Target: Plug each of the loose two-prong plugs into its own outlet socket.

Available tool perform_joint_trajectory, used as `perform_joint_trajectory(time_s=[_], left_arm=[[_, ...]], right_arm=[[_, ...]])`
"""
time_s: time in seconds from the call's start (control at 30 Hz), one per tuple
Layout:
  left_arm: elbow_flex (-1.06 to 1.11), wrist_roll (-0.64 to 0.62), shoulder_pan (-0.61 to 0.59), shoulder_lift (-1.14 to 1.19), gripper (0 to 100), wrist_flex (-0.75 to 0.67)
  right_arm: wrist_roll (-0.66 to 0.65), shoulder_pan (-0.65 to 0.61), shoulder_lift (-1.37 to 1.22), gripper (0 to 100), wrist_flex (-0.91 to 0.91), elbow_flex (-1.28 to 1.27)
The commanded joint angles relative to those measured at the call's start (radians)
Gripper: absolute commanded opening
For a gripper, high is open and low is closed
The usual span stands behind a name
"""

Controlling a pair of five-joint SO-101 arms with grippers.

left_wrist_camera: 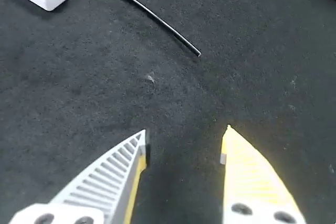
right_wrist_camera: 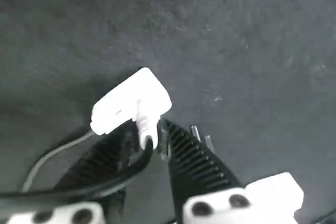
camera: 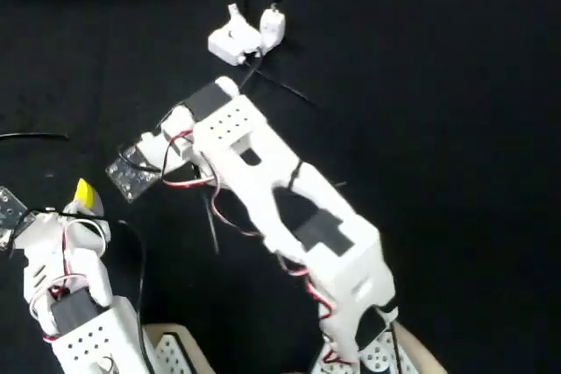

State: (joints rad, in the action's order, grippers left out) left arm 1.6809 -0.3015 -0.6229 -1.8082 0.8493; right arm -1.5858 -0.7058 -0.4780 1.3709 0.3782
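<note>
Black cloth (camera: 438, 129): right arm (camera: 289, 208) stretched forward, jaws pinching plug (right_wrist_camera: 131, 106); left arm (camera: 70, 295) tucked back, jaws spread.

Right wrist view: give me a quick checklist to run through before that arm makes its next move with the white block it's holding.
1. Right gripper shut on the neck of the white plastic block: ok.
2. Thick black cable clear of the gripper: not ok, it crosses one finger.
3. Block lined up for plugging in: cannot tell.
4. Left gripper open, empty, away from the block: ok.
</note>
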Motion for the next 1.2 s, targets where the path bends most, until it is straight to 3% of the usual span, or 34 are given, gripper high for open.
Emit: perform_joint_trajectory(time_s=[0.0,0.3,0.47,1.17], left_arm=[[0.018,0.005,0.008,-0.011,24,0.006],[0.018,0.005,0.01,-0.011,24,0.006],[0.018,0.005,0.01,-0.011,24,0.006],[0.018,0.005,0.01,-0.011,24,0.008]], right_arm=[[-0.052,-0.011,-0.058,1.1,0.011,0.127],[-0.058,-0.003,-0.229,1.1,0.212,0.441],[-0.141,0.0,-0.317,1.1,0.388,0.605],[-0.196,-0.035,-0.386,1.1,0.388,0.704]])
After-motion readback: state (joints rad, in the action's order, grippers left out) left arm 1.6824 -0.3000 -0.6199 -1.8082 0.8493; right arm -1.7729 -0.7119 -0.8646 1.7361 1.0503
